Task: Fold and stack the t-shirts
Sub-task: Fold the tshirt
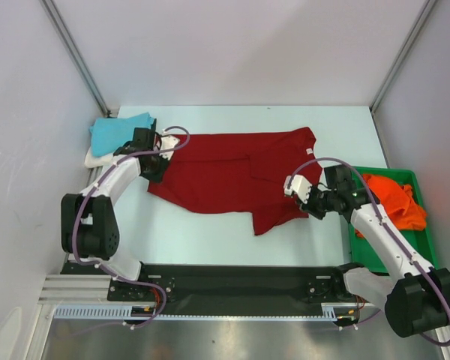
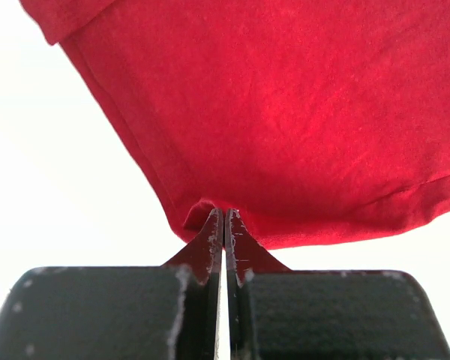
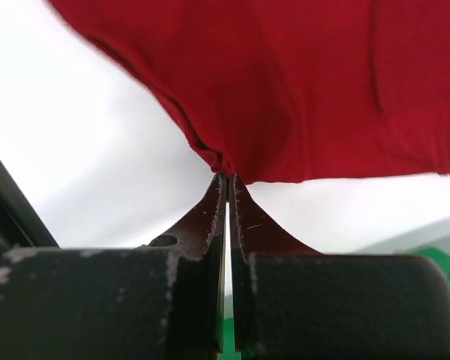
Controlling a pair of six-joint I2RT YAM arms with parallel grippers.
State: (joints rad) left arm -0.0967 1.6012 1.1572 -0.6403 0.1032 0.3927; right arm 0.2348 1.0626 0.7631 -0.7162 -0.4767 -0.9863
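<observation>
A dark red t-shirt (image 1: 225,176) lies spread across the middle of the table. My left gripper (image 1: 156,174) is at its left edge, shut on a pinch of the hem (image 2: 210,210). At the shirt's right side, near the lower sleeve, my right gripper (image 1: 309,208) is shut on the cloth edge (image 3: 223,166). In both wrist views the cloth is bunched at the fingertips. A turquoise blue t-shirt (image 1: 120,132) rests folded on a cream white one (image 1: 96,157) at the far left. A bright orange t-shirt (image 1: 396,196) lies crumpled in the tray.
A green plastic tray (image 1: 375,259) stands at the right edge of the table beside the right arm. White walls and metal posts close in the table on three sides. A black base rail (image 1: 232,289) runs along the near edge.
</observation>
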